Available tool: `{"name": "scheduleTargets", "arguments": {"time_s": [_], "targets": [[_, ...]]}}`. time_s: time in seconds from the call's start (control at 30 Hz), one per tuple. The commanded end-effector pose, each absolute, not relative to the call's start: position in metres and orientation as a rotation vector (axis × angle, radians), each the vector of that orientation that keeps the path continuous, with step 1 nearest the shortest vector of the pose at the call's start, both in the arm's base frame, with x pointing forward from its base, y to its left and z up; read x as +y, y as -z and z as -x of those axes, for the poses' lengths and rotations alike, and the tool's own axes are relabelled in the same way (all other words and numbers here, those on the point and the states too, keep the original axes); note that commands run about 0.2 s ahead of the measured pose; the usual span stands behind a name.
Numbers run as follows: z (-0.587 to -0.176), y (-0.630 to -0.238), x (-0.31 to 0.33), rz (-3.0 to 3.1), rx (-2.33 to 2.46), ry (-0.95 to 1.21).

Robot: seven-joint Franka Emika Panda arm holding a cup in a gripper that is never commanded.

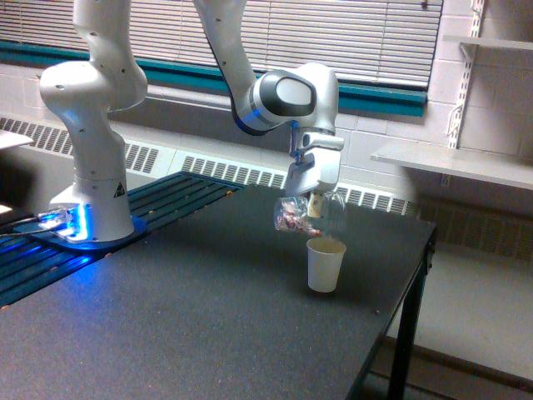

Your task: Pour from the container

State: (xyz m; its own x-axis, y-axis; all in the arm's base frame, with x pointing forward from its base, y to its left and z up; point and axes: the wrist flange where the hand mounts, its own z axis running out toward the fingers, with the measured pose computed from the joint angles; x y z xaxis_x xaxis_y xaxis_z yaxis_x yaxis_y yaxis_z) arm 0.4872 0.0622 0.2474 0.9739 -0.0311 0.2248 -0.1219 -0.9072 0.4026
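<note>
My gripper (314,203) is shut on the container (308,216), a clear cylindrical cup held in the air on its side. Small reddish and pale bits lie in its end toward the exterior view's left. Its other end, toward the exterior view's right, hangs just above a small white paper cup (325,265). That paper cup stands upright on the dark table (200,317), directly below the container. The two are apart by a small gap.
The arm's white base (92,167) stands on the slatted platform beside the table at the exterior view's left, with a blue glow at its foot. The table's edge (408,308) runs close to the paper cup on the exterior view's right. A wall shelf (454,162) lies beyond it.
</note>
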Motion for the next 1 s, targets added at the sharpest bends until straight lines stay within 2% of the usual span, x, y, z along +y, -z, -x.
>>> {"name": "scheduleTargets", "arguments": {"time_s": [0.03,0.5,1.0], "targets": [[-0.488,-0.245,0.063,-2.676,-0.057,-0.283],[-0.487,-0.255,0.036,-2.649,-0.116,-0.288],[-0.486,-0.254,0.040,-2.650,-0.097,-0.280]]}}
